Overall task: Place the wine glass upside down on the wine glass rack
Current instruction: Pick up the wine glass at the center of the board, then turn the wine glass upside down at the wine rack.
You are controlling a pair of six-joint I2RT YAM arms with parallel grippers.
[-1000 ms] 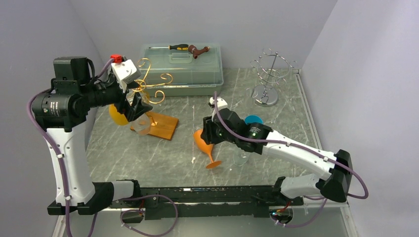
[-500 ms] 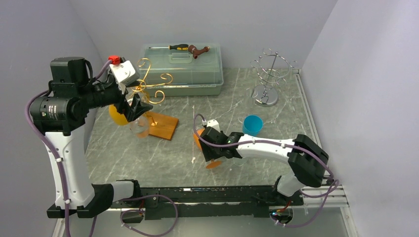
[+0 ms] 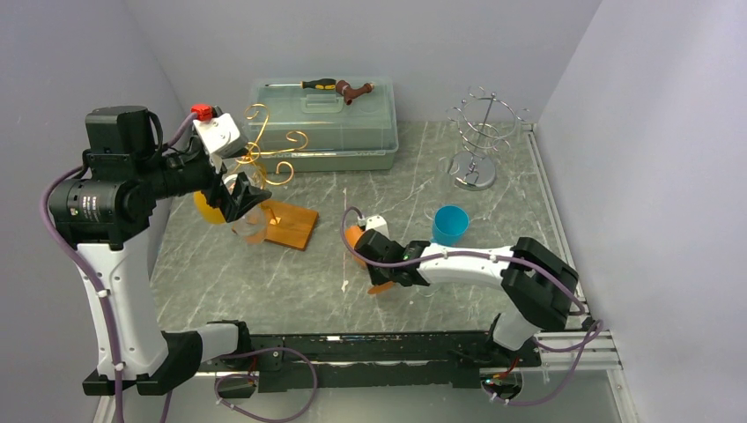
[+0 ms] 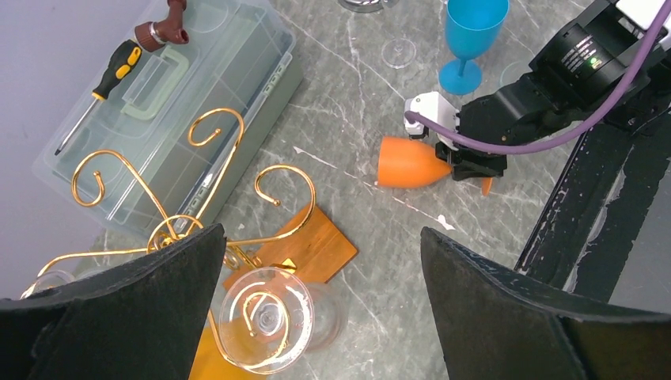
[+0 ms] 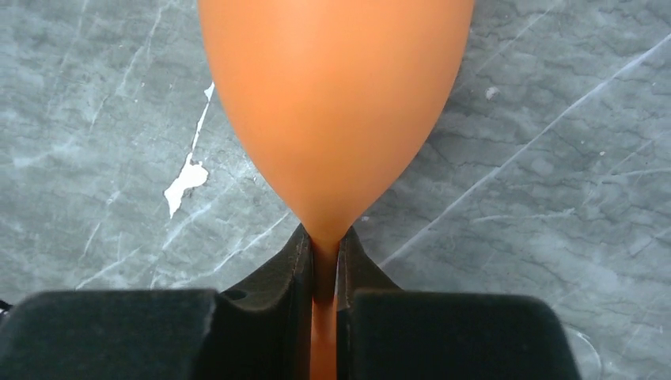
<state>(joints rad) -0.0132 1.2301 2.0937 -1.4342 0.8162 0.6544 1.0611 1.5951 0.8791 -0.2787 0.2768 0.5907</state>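
Gripping: my right gripper [image 5: 323, 249] was pinched shut on the thin stem [image 5: 323, 332] of the orange glass [image 5: 332, 103], just below the bowl.
Glass position: the orange glass lay on its side, low over the table [image 5: 554, 198], with its bowl pointing away from the fingers. I could not tell whether it was touching the stone.
Foot: hidden behind the pads in the wrist view. Only a sliver of orange showed past the gripper from the other camera.
Left gripper: my left gripper [image 4: 322, 232] stood wide open with nothing in it, raised above the gold rack [image 4: 170, 229].
Rack: the gold rack stood on a wooden base [image 4: 316, 245], well apart from the orange glass.
Clear glass: a clear glass [image 4: 265, 317] sat at the rack with its foot uppermost on top of a gold curl, so I judged it already hung.
Nearby: a blue glass [image 4: 473, 32] stood upright near my right arm.
Done: only the grasp on the stem, as I read it.
Left: lifting the glass, carrying it across to the rack, turning it bowl-down, sliding the stem into a free hook and letting go.
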